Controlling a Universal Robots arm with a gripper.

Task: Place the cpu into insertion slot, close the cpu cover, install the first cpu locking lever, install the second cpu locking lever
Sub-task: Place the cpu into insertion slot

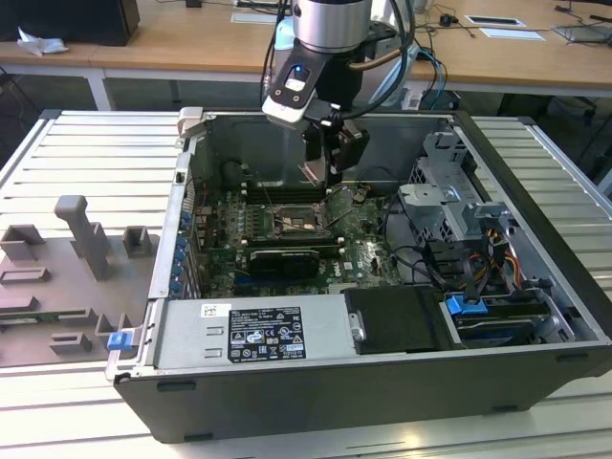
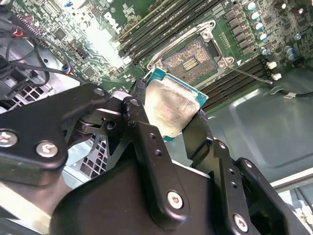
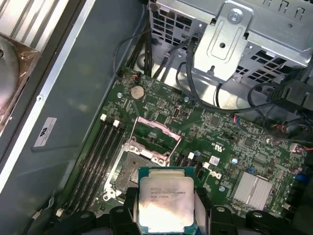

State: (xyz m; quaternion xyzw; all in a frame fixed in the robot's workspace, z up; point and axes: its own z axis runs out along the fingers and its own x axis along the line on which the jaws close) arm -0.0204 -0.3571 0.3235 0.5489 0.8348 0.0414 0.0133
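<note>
between the two black fingers (image 3: 128, 206) of the gripper (image 3: 166, 210) sits the one cpu (image 3: 165, 201), a small flat square chip with a pale silvery top and a thin teal-green edge. the jaws pinch it by two opposite sides, one finger on each. both wrist views show the grip, and in the second wrist view the chip (image 2: 172, 105) is tilted in the gripper (image 2: 168, 120). it is held in the air above the green motherboard (image 3: 244, 147), close to the insertion slot but not in it.

the one insertion slot (image 3: 128, 169), a square socket with a dark centre and a thin metal rim, lies uncovered. its one cpu cover (image 3: 155, 133), a thin metal frame plate with a large window, stands raised at the socket's far edge. in the second wrist view one thin wire lever (image 2: 249, 74) sticks out beside the socket (image 2: 191, 58), and two banks of long dark memory slots (image 2: 151, 30) flank it, one on each side.

in the exterior view the gripper (image 1: 328, 158) hangs inside the one open black computer case (image 1: 574, 287), which lies on a slatted metal table (image 1: 76, 153).
</note>
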